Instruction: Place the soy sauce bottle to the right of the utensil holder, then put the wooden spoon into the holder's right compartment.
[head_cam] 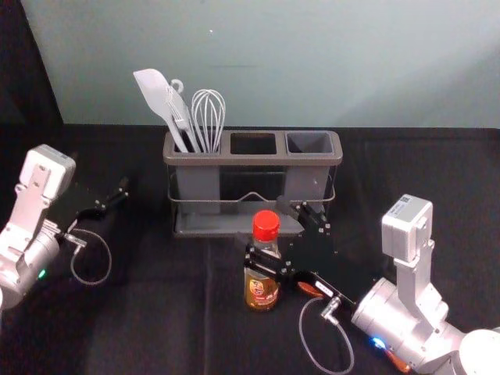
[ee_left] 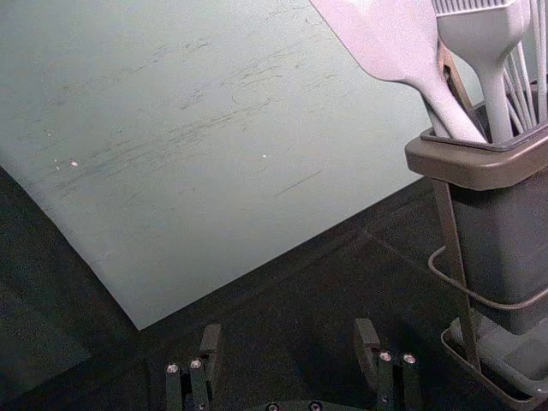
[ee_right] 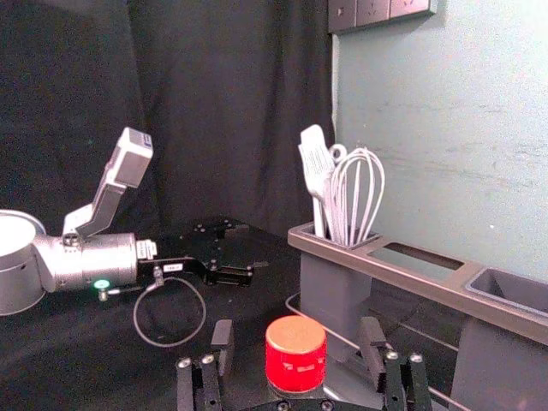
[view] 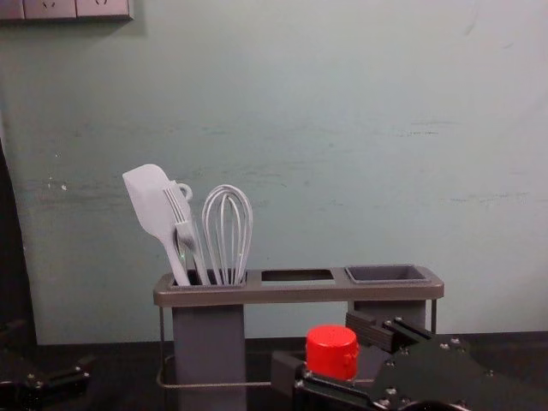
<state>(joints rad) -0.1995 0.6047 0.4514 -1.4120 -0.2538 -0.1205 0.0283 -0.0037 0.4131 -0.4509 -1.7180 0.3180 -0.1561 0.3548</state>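
Reaching in from the right with the right pincer [ee_right: 297, 325], jaws apart on either side of the soy sauce bottle [head_cam: 260, 291], seemingly about to grip. To be found upright on the worktop [head_cam: 156, 312], in front of the middle of the utensil holder [head_cam: 253, 161], by the head view. Close off-centre and, likely enough, knock or tilt the bottle with whichever jaw touches first. Pinch too high, near the red cap [view: 332, 352], and risk letting the smooth body swing or slip. Mind the holder's wire rail [head_cam: 226, 201] too, with the farther jaw close to the front of the frame in the head view: might nudge or snag there on lifting. Lift too little before heading right, and could drag the base or clip the holder's end; let go too soon or on a tilt, and could topple. Watch also for what looks like the wooden spoon [head_cam: 310, 290], lying partly hidden beneath the right arm [head_cam: 406, 316]: easily swept askew by a low elbow or wrist. Later, when bringing the spoon to the right compartment [head_cam: 308, 183], aim poorly and strike the rim, or drop into the middle opening [head_cam: 253, 144] instead. Parked left of the holder, also with jaws apart: the left pincer [ee_left: 289, 329].
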